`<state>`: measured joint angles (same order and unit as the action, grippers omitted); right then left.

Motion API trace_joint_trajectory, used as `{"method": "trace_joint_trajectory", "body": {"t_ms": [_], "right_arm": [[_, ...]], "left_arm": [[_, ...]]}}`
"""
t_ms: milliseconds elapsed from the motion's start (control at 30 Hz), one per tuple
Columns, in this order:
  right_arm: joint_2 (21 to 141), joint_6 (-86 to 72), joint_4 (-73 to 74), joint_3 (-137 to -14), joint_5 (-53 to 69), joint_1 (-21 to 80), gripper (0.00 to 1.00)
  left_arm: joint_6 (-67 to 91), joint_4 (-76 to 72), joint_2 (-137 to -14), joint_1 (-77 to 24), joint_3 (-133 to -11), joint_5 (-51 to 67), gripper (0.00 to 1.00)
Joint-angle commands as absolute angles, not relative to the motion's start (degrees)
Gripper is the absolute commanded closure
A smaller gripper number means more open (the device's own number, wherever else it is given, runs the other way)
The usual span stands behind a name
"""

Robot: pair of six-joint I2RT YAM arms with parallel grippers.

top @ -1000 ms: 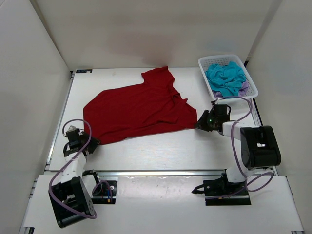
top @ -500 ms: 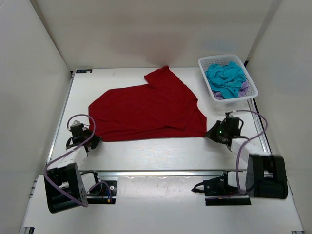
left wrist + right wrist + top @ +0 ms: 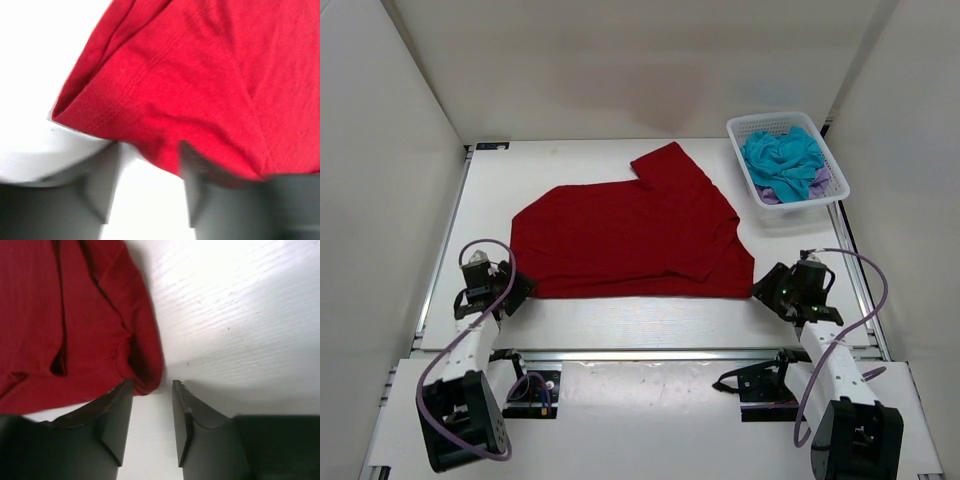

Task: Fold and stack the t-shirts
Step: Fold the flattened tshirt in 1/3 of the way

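We saw left gripper apart, empty, red t-shirt hem at its fingertips; right gripper narrowly open, empty, shirt corner beside one fingertip.

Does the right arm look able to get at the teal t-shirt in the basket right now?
Probably yes: the right gripper is open and empty, the teal t-shirt lies uncovered on top in the white basket on that arm's side, and nothing stands between them.

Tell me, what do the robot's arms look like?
Two white arms with black joints: the left arm and right arm. A purple cable loops along each. The left end effector and right end effector have two dark grey fingers.
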<state>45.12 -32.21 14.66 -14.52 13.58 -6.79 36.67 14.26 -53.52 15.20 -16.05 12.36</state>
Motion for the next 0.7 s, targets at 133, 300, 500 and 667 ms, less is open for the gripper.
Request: {"method": "trace_joint_trajectory", "body": {"t_ms": [133, 300, 500, 667], "right_arm": [[43.3, -28.7, 19.0, -26.8, 10.3, -1.3, 0.55], [54.0, -29.2, 12.5, -28.7, 9.7, 13.2, 0.67], [67.8, -30.1, 4.5, -31.2, 8.6, 22.7, 0.64], [72.2, -30.3, 1.8, -31.8, 8.6, 22.2, 0.60]], "left_arm": [[36.1, 21.2, -46.1, 10.7, -23.7, 8.4, 0.37], [40.1, 15.6, -49.1, 2.6, -24.7, 6.2, 0.42], [42.6, 5.2, -53.0, -11.4, -22.2, 1.5, 0.44], [41.6, 3.7, -53.4, -17.0, -21.8, 0.6, 0.45]]}}
